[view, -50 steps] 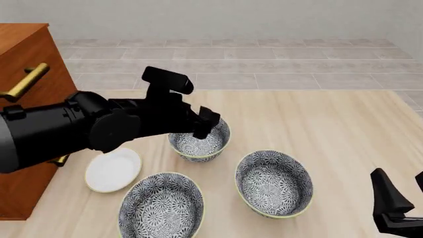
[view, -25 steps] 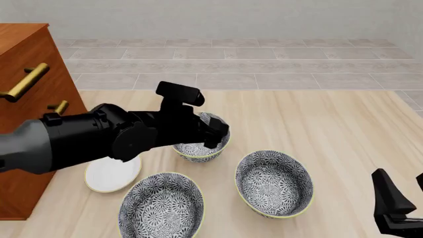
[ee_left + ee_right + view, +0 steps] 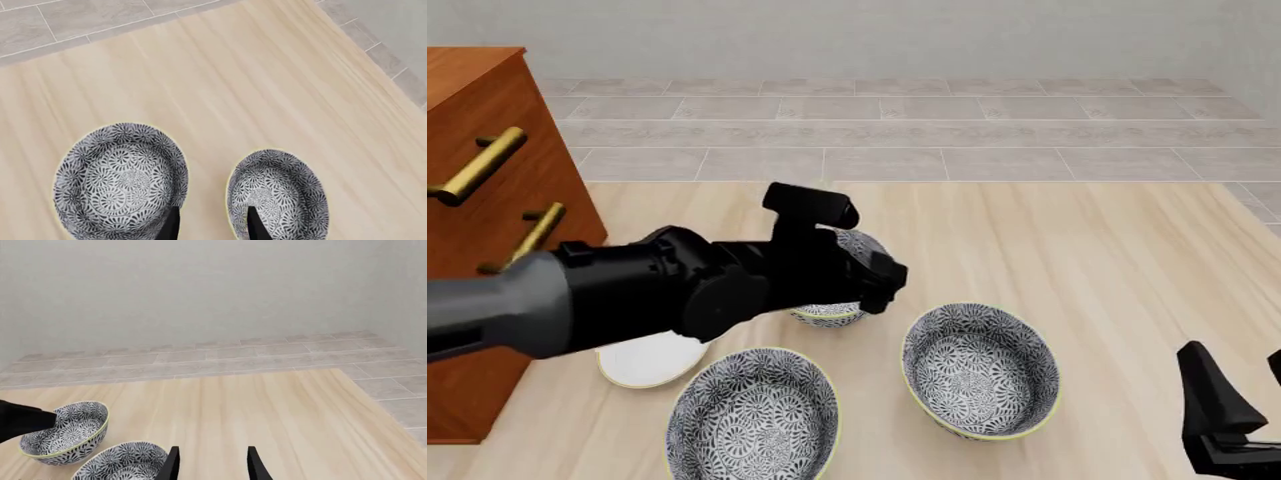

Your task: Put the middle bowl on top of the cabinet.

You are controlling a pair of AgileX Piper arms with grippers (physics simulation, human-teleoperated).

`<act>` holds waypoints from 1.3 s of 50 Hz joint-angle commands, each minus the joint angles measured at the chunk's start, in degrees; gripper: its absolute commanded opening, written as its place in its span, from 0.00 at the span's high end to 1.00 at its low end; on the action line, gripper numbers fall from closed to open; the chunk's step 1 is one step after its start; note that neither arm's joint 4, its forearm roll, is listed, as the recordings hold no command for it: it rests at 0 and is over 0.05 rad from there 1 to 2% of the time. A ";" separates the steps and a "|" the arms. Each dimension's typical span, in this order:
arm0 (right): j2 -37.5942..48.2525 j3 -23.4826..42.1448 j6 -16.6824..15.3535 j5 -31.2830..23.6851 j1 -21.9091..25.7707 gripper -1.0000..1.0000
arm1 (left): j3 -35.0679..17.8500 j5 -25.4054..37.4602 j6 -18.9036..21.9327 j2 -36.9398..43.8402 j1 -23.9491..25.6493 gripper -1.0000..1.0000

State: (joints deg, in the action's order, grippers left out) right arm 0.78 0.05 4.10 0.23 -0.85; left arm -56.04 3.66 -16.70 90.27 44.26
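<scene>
The middle bowl [image 3: 981, 372], flower-patterned with a pale yellow rim, sits upright on the table at front right; it also shows as the middle bowl [image 3: 277, 192] and the middle bowl [image 3: 123, 462]. My left gripper [image 3: 881, 280] hangs open and empty above the gap between it and the smaller bowl [image 3: 827, 312]. In the left wrist view the left gripper [image 3: 212, 225] has one finger over the middle bowl's rim. The reddish-brown cabinet [image 3: 481, 210] stands at far left. My right gripper [image 3: 1228, 425] rests open at the near right corner, seen as the right gripper [image 3: 212, 465] too.
The widest same-patterned bowl [image 3: 754, 415] lies at front left, beside a white plate [image 3: 647, 362] partly hidden by my left arm. The smaller bowl [image 3: 120, 180] [image 3: 63, 432] is behind the middle one. Brass handles [image 3: 481, 165] jut from the cabinet front.
My left arm has swung right and a little nearer, from over the smaller bowl to the gap beside the middle bowl. The bowls and right arm have not moved.
</scene>
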 commanded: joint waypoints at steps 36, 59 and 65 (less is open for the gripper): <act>-0.16 0.01 0.59 -0.09 -0.79 0.00 | 1.39 -4.78 -6.78 6.11 2.67 0.00; 0.42 -0.02 0.76 0.37 -0.87 0.00 | 2.24 -6.93 -8.94 8.67 2.68 0.00; 0.51 -0.02 0.76 0.45 -0.92 0.00 | 2.70 -7.62 -9.29 9.35 2.70 0.00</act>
State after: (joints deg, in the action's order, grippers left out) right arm 1.17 0.04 4.85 0.58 -1.71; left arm -53.90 -2.96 -25.29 98.53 46.98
